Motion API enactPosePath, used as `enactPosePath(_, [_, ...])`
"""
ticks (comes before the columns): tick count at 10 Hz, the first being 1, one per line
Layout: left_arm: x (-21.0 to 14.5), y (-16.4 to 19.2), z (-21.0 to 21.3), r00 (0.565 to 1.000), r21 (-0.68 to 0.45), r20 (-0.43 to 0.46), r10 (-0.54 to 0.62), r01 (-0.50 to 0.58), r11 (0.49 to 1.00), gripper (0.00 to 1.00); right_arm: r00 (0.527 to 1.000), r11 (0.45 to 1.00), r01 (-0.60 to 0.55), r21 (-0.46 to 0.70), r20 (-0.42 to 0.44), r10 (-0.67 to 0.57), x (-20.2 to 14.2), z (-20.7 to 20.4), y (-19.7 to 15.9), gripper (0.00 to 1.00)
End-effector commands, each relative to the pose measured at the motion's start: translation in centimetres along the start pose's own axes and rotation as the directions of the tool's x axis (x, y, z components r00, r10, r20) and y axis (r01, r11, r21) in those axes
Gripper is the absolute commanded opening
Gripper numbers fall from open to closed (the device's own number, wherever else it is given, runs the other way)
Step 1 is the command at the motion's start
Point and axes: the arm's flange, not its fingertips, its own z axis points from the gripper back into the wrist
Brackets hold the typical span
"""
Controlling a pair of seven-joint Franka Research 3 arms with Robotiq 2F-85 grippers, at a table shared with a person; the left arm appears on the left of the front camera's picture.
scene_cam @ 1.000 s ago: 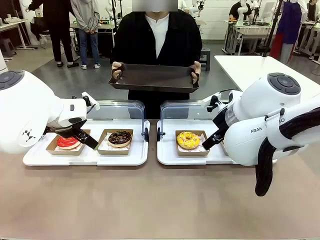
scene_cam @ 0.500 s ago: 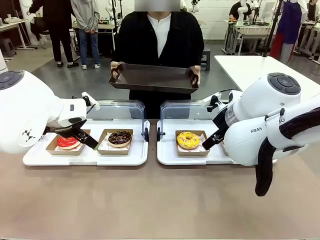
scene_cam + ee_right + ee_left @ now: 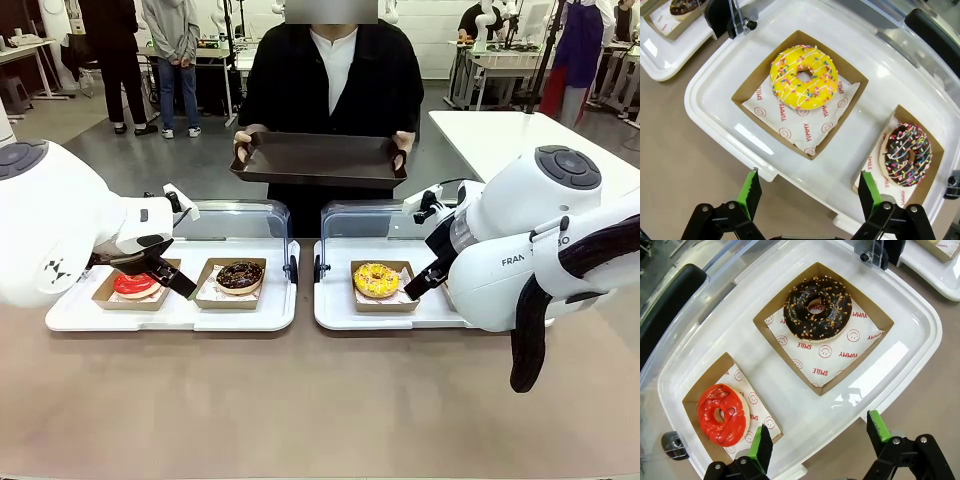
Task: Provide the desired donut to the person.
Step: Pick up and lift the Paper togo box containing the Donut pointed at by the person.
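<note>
Donuts wait in open cardboard boxes [image 3: 875,314] on your counter [image 3: 300,400]. The red-glazed donut [image 3: 722,414] and the chocolate donut with nut crumbs [image 3: 817,308] share the left white tray [image 3: 910,305], each in its own box. The yellow sprinkled donut [image 3: 804,76] and the chocolate donut with coloured sprinkles [image 3: 905,154] share the right white tray [image 3: 715,90] in the same way. Your left claw [image 3: 819,432] hangs above the near edge of its tray, one finger over the corner of the red donut's box, jaws spread wide and gripping nothing. Your right claw [image 3: 808,187] hangs over the near rim of its tray, just short of the yellow donut's box, jaws equally wide and empty. Across the counter the person [image 3: 320,80] stands holding a dark serving tray [image 3: 320,160] level in both hands, well apart from every donut.
</note>
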Motion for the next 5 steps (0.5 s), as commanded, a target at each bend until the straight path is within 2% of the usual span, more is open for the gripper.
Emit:
enactPosePath(1, [0.0, 0.0, 0.0, 1.000, 0.000, 0.000, 0.000, 0.000, 1.000, 1.00, 1.000, 1.000, 0.000, 0.000, 0.000, 0.000, 0.0, 0.0, 0.0, 1.00])
enactPosePath(3, [0.0, 0.0, 0.0, 1.000, 0.000, 0.000, 0.000, 0.000, 1.000, 1.00, 1.000, 1.000, 0.000, 0.000, 0.000, 0.000, 0.0, 0.0, 0.0, 1.00])
enactPosePath(5, [-0.9, -0.1, 5.2, 0.999, 0.044, -0.011, -0.052, 0.052, 0.998, 1.00, 0.999, 0.996, -0.027, -0.082, 0.025, 0.030, -1.0, 5.8, 2.0, 1.00])
